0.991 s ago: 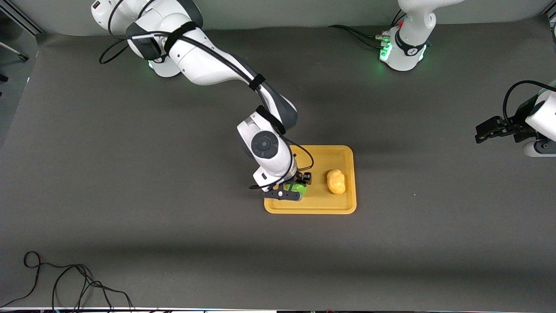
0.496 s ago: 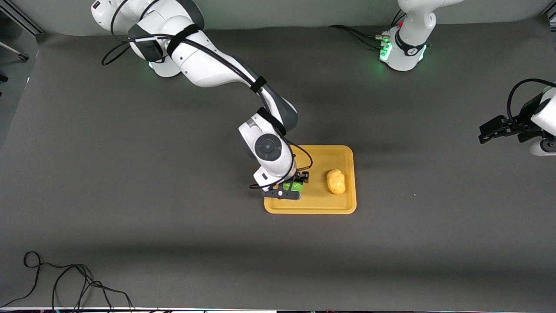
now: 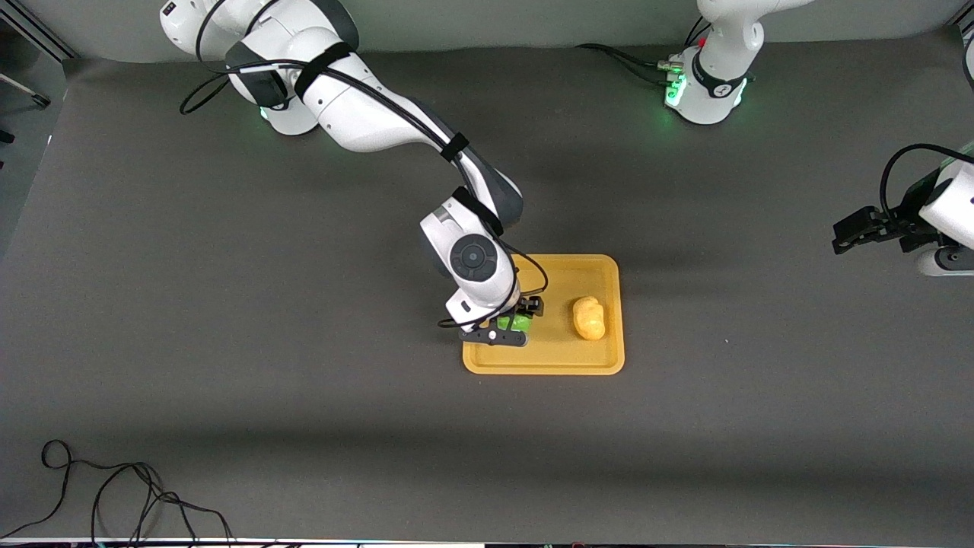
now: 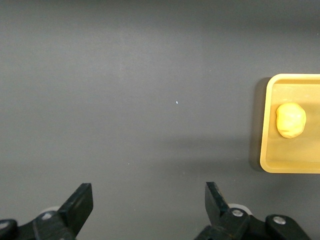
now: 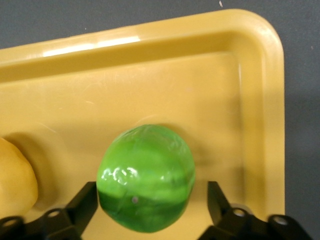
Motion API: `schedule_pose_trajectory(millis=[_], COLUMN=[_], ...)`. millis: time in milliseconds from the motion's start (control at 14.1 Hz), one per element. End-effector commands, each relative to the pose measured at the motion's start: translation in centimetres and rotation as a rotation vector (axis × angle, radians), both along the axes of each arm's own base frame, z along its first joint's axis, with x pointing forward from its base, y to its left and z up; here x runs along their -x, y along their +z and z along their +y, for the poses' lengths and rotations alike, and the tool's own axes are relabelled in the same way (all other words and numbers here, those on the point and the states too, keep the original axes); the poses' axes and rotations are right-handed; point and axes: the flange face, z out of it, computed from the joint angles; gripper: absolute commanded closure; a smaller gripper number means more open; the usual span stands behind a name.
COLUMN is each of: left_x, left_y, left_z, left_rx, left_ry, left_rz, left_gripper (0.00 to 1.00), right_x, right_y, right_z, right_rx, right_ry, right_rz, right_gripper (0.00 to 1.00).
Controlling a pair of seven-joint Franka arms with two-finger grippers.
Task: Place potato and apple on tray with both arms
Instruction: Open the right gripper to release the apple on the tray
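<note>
The yellow-orange tray [image 3: 563,364] lies mid-table. The yellow potato [image 3: 589,318] rests on it toward the left arm's end. The green apple [image 3: 522,323] sits on the tray toward the right arm's end. My right gripper [image 3: 516,323] is low over the tray and open, with its fingers on either side of the apple. In the right wrist view the apple [image 5: 146,177] sits between the fingers [image 5: 216,200] with a gap on one side, and the potato [image 5: 15,180] shows beside it. My left gripper [image 3: 841,234] is open and empty over bare table at the left arm's end.
A black cable [image 3: 114,495] lies coiled at the near corner by the right arm's end. The left wrist view shows the tray [image 4: 290,162] and the potato [image 4: 290,120] off to one side, and dark mat under the left gripper [image 4: 149,197].
The right hand has shifted slightly over the tray, away from the front camera, with the apple still between its fingers. The left gripper swayed a little and came back.
</note>
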Motion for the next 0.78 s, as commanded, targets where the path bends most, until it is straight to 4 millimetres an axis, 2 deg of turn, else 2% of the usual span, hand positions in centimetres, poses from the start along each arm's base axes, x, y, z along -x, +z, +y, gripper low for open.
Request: schedule_pose_trajectory(millis=[0, 142, 283, 425, 708], left_x=[0.8, 0.8, 0.8, 0.8, 0.8], left_y=[0.3, 0.3, 0.3, 0.3, 0.3], left_z=[0.0, 0.0, 0.0, 0.0, 0.1], left_rx=[0.003, 0.003, 0.003, 0.003, 0.003], left_ry=[-0.007, -0.006, -0.007, -0.007, -0.006], left_rz=[-0.021, -0.021, -0.021, -0.021, -0.019], left_gripper=[0.00, 0.00, 0.00, 0.00, 0.00], right_x=[-0.7, -1.3, -2.3, -2.8, -2.9], right_y=[3.7, 8.0, 11.9, 15.9, 23.3], right_z=[-1.2, -3.6, -8.3, -14.4, -28.6], right_rx=[0.006, 0.015, 0.016, 0.005, -0.015], right_ry=[-0.006, 0.046, 0.051, 0.101, 0.145], right_rz=[-0.009, 0.009, 0.003, -0.009, -0.038], right_gripper=[0.00, 0.00, 0.00, 0.00, 0.00])
